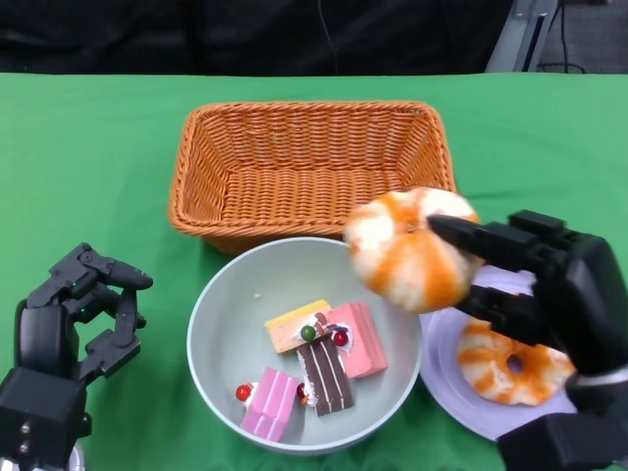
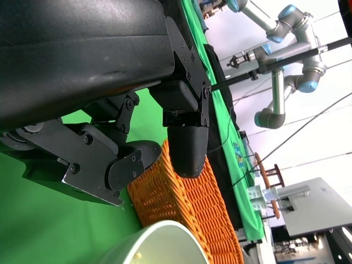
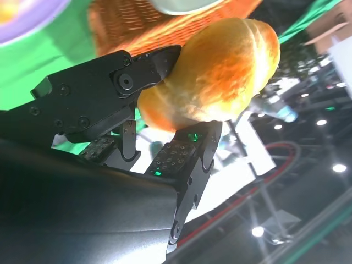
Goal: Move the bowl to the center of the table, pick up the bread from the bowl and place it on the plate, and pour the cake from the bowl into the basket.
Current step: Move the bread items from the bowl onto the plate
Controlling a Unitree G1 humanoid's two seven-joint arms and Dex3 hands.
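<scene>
Our right hand grips a bread roll above the bowl; left hand empty, fingers nearly closed. We should carry it level; release over the plate's bare part.

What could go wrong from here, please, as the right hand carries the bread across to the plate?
The bread is held only at one side by the right hand's fingers, so it might slip and drop into the bowl onto the cake pieces. The plate already holds another bread, leaving little bare room, so the new one may roll off the rim.
</scene>
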